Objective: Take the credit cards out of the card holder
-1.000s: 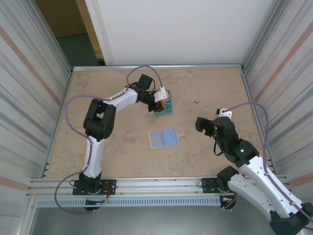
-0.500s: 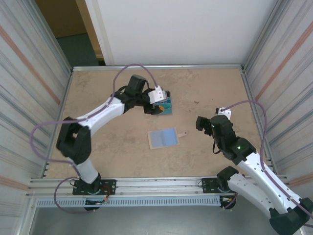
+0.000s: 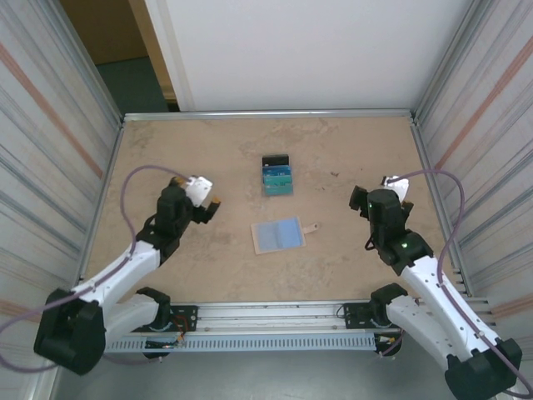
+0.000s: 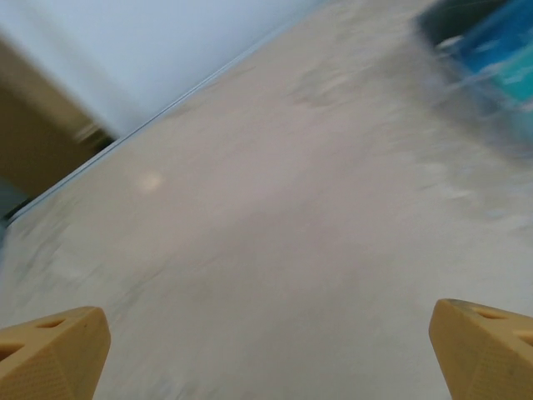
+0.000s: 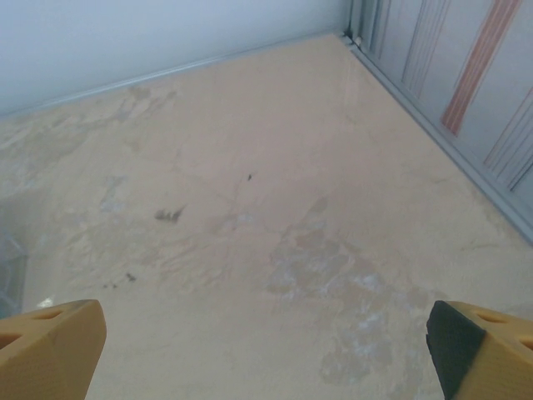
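Card removal still unfinished, judging by the layout. Left pincer (image 3: 210,208) hangs over bare table (image 3: 166,150) with its jaws wide apart and nothing between them. Right pincer (image 5: 266,354) is likewise wide apart and empty, facing the far right corner.

Credit cards (image 3: 277,177), black, teal and blue, stand stepped in a clear card holder well to the right of the left pincer and a little beyond it. In the left wrist view they show as a blurred blue patch ahead and to the right of the fingers.

A small board lies between the two pincers, pale blue top upward, apart from the card holder. Its handle points toward the right pincer.

Cards can still be seen in the holder, so the task is not finished. The next move calls for one pincer to pin the holder while the other nips a card's exposed edge and slides it out.

Brands and writing: none legible; the card faces are too small to read.
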